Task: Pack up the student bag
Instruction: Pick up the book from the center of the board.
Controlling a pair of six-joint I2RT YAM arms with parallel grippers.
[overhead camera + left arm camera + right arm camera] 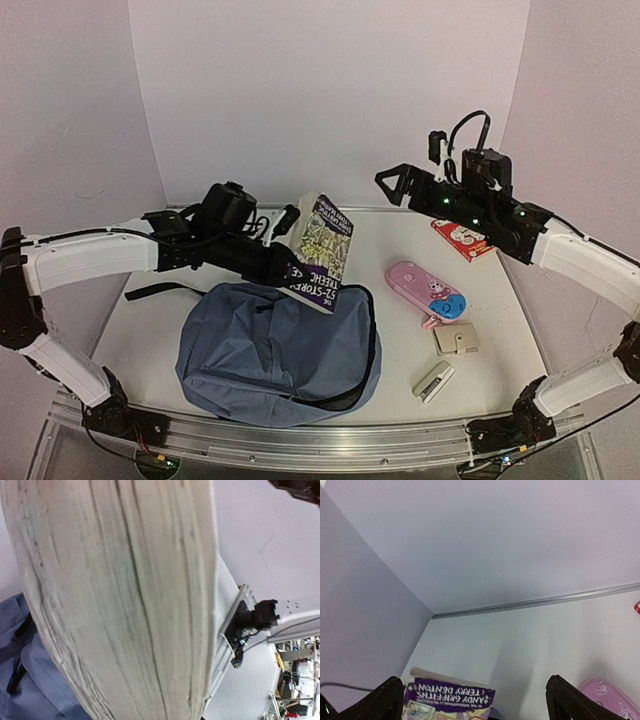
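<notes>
The student bag (270,350), a large dusty-blue backpack, lies flat on the table at front left with its dark opening along the right side. My left gripper (291,252) is shut on a thick book with a purple cover (325,250) and holds it tilted above the bag's upper edge. In the left wrist view the book's page edge (120,600) fills the frame and hides the fingers, with the blue bag (30,680) below. My right gripper (392,185) hangs open and empty in the air at back right, apart from the book (450,700).
A pink pencil case (428,290) lies right of the bag, with a small beige wallet (456,340) and a white stapler-like item (434,382) nearer the front. A red packet (462,238) lies under the right arm. White walls close the back and sides.
</notes>
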